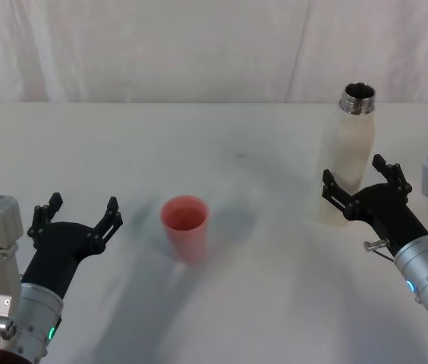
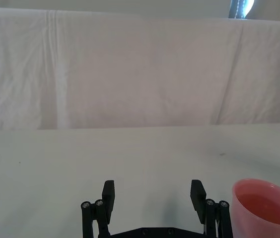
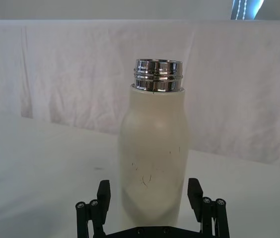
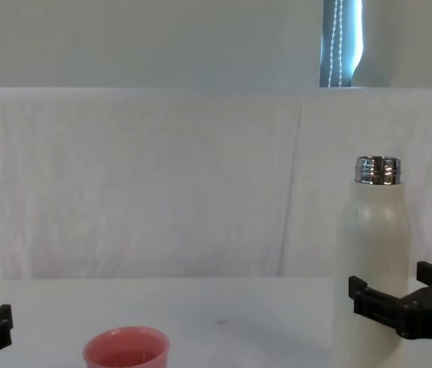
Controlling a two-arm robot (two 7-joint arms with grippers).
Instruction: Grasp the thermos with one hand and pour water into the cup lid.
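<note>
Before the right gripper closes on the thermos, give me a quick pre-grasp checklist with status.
1. Right gripper open: ok, fingers spread wide.
2. Thermos between the fingers: ok, the right wrist view shows its lower body centred between them, one finger on each side.
3. Thermos upright on the table: ok.
4. Thermos uncapped: ok, chrome neck is bare.
5. Cup lid upright and apart from the thermos: ok, it stands to the thermos's left with bare table between.
6. Left gripper out of the way: ok, open, left of the cup lid, not touching it.
</note>
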